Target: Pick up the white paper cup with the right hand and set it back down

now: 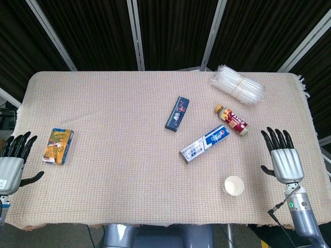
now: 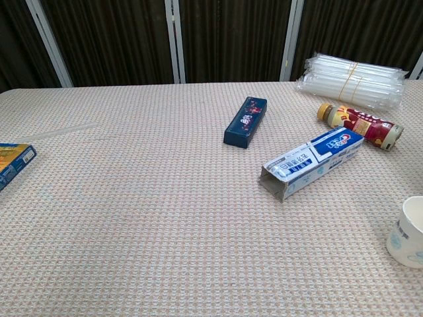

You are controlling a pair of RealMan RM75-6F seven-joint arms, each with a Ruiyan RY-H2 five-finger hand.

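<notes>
The white paper cup [image 1: 233,185] stands upright near the table's front right; in the chest view the cup [image 2: 407,232] is cut off by the right edge. My right hand [image 1: 282,157] is raised above the table just right of it, fingers spread, palm down, holding nothing and apart from the cup. My left hand [image 1: 12,160] is raised above the table's left edge, fingers apart and empty. Neither hand shows in the chest view.
A blue and white toothpaste box [image 1: 205,143] lies behind the cup, with a small red bottle [image 1: 231,119] on its side, a dark blue box [image 1: 177,113], and a bundle of clear plastic sleeves [image 1: 237,84] at the back right. A yellow-blue box [image 1: 58,145] sits left.
</notes>
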